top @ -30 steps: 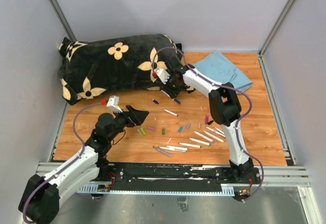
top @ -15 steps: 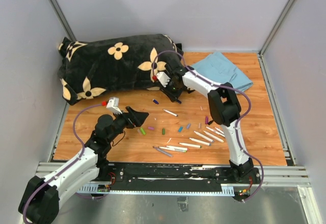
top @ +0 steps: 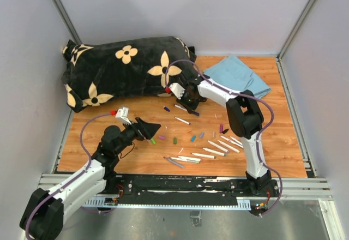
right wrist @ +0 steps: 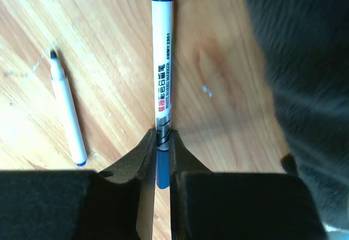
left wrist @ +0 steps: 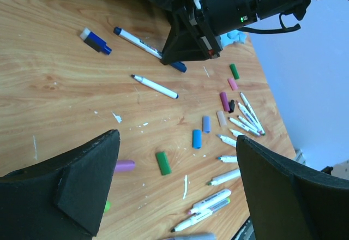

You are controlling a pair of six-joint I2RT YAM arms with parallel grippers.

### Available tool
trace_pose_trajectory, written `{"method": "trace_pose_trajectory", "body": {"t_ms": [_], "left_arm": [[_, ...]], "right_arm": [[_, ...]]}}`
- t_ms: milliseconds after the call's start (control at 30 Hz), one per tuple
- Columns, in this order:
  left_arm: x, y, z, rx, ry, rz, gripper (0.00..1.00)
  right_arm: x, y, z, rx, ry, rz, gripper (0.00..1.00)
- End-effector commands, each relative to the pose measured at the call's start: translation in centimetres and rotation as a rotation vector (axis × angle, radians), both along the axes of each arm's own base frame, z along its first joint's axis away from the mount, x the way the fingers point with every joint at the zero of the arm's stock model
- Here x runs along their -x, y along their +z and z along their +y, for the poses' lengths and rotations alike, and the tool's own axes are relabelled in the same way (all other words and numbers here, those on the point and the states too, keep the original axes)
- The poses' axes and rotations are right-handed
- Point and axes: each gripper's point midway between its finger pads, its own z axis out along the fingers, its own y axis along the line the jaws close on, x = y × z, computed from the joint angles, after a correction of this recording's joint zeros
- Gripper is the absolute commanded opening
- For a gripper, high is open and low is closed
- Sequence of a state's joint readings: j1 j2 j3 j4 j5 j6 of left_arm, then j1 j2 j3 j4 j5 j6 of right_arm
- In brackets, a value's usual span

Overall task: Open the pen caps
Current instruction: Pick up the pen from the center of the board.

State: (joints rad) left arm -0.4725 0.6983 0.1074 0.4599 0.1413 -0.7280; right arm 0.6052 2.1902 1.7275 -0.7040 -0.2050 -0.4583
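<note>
My right gripper (right wrist: pixel 162 142) is shut on a white-barrelled marker (right wrist: pixel 162 76), gripping it just above its blue cap (right wrist: pixel 162 169). The marker points away over the wood beside the pillow. The gripper also shows in the top view (top: pixel 185 99). My left gripper (left wrist: pixel 177 142) is open and empty, hovering over loose caps: green (left wrist: pixel 163 162), blue (left wrist: pixel 196 138), purple (left wrist: pixel 124 166) and lavender (left wrist: pixel 206 123). More caps (left wrist: pixel 233 83) lie further right. In the top view the left gripper (top: pixel 152 128) is near the caps (top: pixel 175 140).
An uncapped white pen (left wrist: pixel 155 87) lies alone, and several uncapped pens (top: pixel 218 146) lie at the near right. A black flowered pillow (top: pixel 120 68) fills the back left. A folded blue cloth (top: pixel 237 76) lies at the back right. Grey walls enclose the table.
My right gripper has shifted slightly nearer and to the right, with the marker in it. My left gripper has moved a little to the right and lower over the caps.
</note>
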Motion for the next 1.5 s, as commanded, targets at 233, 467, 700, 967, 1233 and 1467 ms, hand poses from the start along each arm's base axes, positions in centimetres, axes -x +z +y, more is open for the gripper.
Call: {"method": "trace_pose_trajectory", "body": {"t_ms": [233, 467, 700, 967, 1233, 1467], "left_arm": [[1.3, 2.0, -1.6, 0.074, -0.124, -0.081, 0.91], [1.4, 2.1, -1.7, 0.084, -0.131, -0.081, 0.91], [1.6, 2.0, -1.8, 0.089, -0.137, -0.078, 0.91], [1.6, 1.9, -1.8, 0.093, -0.137, -0.077, 0.91], [1.6, 1.7, -1.9, 0.093, -0.141, -0.071, 0.91], [1.7, 1.9, -2.0, 0.099, -0.146, -0.076, 0.91]], "right_arm": [[0.6, 0.9, -4.5, 0.029, 0.0, -0.006, 0.01], [0.8, 0.8, -5.9, 0.08, 0.041, -0.016, 0.02], [1.1, -0.2, -6.2, 0.112, 0.051, 0.032, 0.06], [0.9, -0.8, -5.7, 0.13, 0.064, 0.052, 0.2], [1.0, -1.8, -5.7, 0.175, 0.077, 0.065, 0.21], [0.9, -1.5, -5.8, 0.175, 0.071, 0.052, 0.05]]}}
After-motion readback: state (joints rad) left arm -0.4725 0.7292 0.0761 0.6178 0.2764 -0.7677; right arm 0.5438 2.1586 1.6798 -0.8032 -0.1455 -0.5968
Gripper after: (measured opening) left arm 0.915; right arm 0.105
